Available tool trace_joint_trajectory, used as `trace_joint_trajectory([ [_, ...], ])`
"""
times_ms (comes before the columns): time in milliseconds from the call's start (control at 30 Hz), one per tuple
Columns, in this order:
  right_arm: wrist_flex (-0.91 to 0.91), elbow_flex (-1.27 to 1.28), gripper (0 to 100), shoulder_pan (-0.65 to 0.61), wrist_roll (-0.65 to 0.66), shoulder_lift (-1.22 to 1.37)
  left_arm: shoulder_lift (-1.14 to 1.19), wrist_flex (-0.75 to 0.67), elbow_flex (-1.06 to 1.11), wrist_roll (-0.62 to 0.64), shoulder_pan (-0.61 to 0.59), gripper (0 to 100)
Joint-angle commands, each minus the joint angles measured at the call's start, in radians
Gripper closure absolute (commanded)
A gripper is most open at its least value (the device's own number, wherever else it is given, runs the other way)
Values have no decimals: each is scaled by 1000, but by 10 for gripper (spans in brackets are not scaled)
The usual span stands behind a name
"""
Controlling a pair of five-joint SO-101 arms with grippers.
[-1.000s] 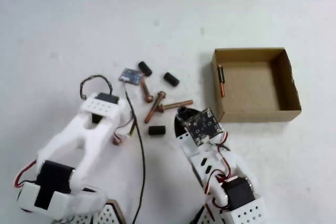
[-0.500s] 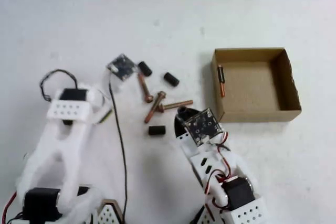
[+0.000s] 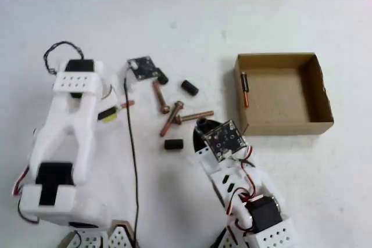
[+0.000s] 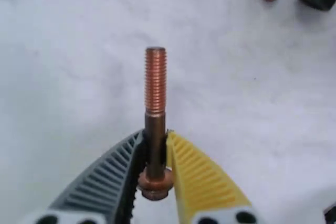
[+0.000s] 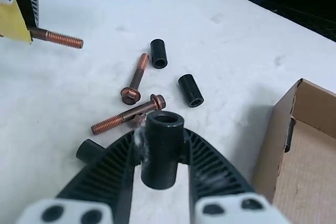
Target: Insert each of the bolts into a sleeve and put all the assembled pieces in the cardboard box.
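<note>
Left claw gripping bolt, carried farther up table; right claw clamps sleeve, unmoved.

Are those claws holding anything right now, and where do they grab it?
Yes, both. The left gripper pinches a bolt by the shank near its head. The right gripper clamps a sleeve by its sides.

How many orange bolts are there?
5. One bolt is held in the left gripper; three lie loose on the table; one sits sleeved in the cardboard box. None look hidden.
</note>
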Motion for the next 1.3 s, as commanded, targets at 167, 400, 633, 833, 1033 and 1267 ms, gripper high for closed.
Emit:
trace_joint_trajectory([
  [167,-27,-3,982,-1,-2,-12,136,9,-87,-190,-2,979],
  [400,-27,-3,982,-1,-2,-12,188,12,-78,-305,101,977],
  [633,-27,-3,982,-1,-2,-12,283,9,-86,-313,156,976],
  [833,-27,-3,982,-1,-2,-12,283,17,-138,-256,139,925],
  [1033,-27,-3,982,-1,-2,-12,283,17,-206,-195,145,913],
  [1267,-27,-3,982,-1,-2,-12,286,17,-233,-176,139,910],
])
